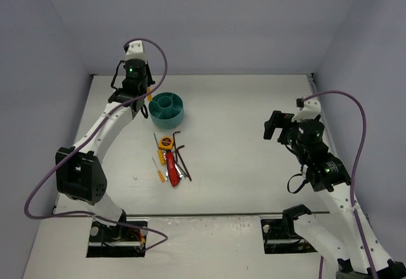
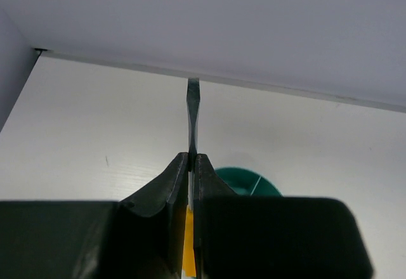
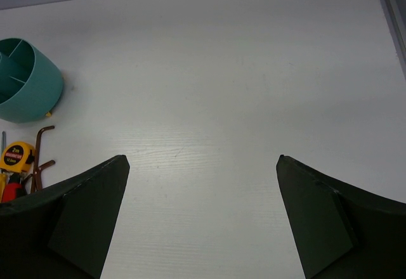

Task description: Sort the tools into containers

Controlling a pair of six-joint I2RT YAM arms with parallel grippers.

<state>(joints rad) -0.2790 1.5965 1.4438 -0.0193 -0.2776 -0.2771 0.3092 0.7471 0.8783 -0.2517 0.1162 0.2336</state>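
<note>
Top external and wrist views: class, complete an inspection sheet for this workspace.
Surface: white table, flat.
Job's things: round teal plastic divided organiser; small yellow tape measure, red-handled tool and black L-shaped hex keys heaped near it.
Clutter: nothing seen.
End effectors: left end effector shut on orange-handled flat screwdriver, raised; right end effector open, empty.
Cables: purple cables loop along both arms.
Surroundings: plain pale walls.

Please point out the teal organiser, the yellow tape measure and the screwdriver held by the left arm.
teal organiser (image 1: pixel 169 122), top external view, on its outer wall.
yellow tape measure (image 3: pixel 17 156), right wrist view, on its round face.
screwdriver (image 2: pixel 193 108), left wrist view, on its flat metal blade.
</note>
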